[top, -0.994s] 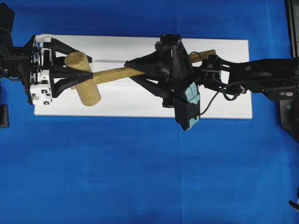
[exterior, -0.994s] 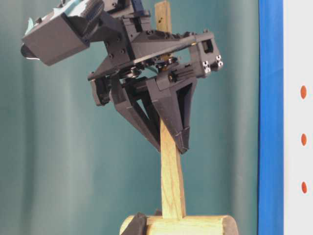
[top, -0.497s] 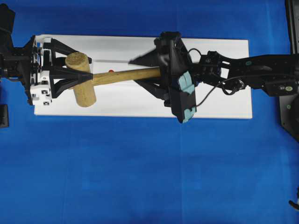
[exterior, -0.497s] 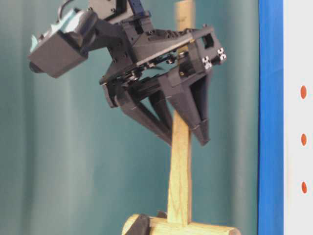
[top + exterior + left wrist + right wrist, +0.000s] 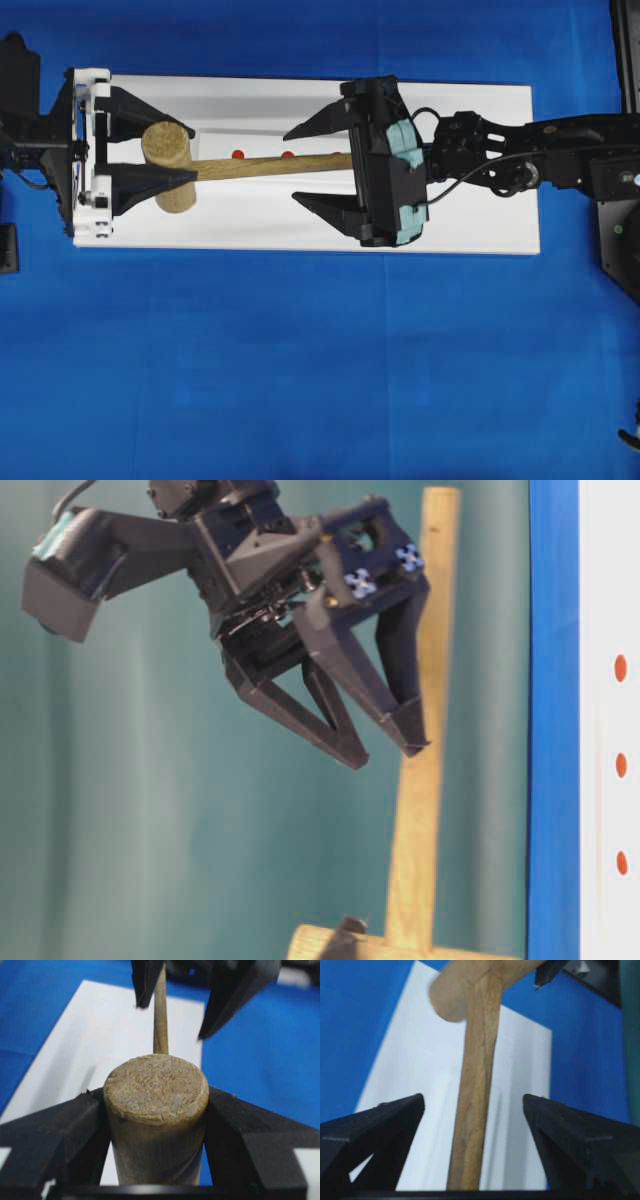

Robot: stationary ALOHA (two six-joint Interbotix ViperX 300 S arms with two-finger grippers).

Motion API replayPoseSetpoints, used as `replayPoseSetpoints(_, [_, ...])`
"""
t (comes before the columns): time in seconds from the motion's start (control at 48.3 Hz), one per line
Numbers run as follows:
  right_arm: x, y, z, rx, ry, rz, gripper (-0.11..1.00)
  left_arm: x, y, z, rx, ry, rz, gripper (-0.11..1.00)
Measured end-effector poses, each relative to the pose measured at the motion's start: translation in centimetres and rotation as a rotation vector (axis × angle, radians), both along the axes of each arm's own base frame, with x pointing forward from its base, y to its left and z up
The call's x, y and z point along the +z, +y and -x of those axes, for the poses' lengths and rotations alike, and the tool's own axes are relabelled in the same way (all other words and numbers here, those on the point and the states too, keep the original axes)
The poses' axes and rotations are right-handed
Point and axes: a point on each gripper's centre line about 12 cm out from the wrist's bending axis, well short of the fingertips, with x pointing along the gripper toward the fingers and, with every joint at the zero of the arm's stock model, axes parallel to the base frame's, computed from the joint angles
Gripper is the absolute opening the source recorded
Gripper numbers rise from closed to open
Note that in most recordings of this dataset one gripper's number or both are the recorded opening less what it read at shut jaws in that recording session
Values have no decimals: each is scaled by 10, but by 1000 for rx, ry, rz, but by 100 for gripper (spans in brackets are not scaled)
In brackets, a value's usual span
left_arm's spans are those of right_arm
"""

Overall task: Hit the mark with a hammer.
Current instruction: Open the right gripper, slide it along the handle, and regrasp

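Two black grippers are seen over a long white rectangular board (image 5: 480, 215) laid on a blue cloth-covered table (image 5: 300, 380). The light unpainted wooden hammer (image 5: 172, 167), a mallet with a thick cylindrical head and a long thin flat handle, is held at the left end of the board. Its head is clamped between the two black fingers of the left gripper (image 5: 160, 148), one finger pressed to each side of the cylinder, as is shown closely in the left wrist view, where the rough round end face of the head (image 5: 156, 1085) is turned toward the camera and the fingers (image 5: 75, 1120) are set tight against it.

From the head the handle is stretched to the right across the board, toward the right gripper (image 5: 308, 166). The fingers of that gripper are spread wide apart, one on the far side of the handle and one on the near side, and the handle is touched by neither. In the right wrist view the handle (image 5: 475, 1110) is seen running up the middle of the gap, well clear of both black fingers (image 5: 380, 1125).

Small red round marks (image 5: 238, 154) are seen on the board just on the far side of the handle, between the two grippers.

In the table-level view the handle (image 5: 425, 730) is shown rising at a slight tilt, with the open right gripper (image 5: 388, 750) beside it.
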Motion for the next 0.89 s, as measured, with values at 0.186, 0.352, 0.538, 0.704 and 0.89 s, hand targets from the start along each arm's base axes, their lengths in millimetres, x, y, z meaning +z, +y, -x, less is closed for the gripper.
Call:
replayPoseSetpoints(0.186, [-1,1,0,-21,6,-69,94,-2,-1,0,-32,31,-122,46])
replayPoseSetpoints(0.352, [-1,0,0,-42,4,-112,94,0,-1,-1,-36,30,-142,47])
replayPoseSetpoints(0.538, [-12,0,-10,-61,23,-148,94,0,-2,-1,-40,30,-145,46])
replayPoseSetpoints(0.704, [-28,-1,-23,-76,58,-170,94,2,-5,-2,-52,23,-145,47])
replayPoseSetpoints(0.89, [-30,-2,-30,-82,57,-175,92,4,-7,-4,-58,17,-147,47])
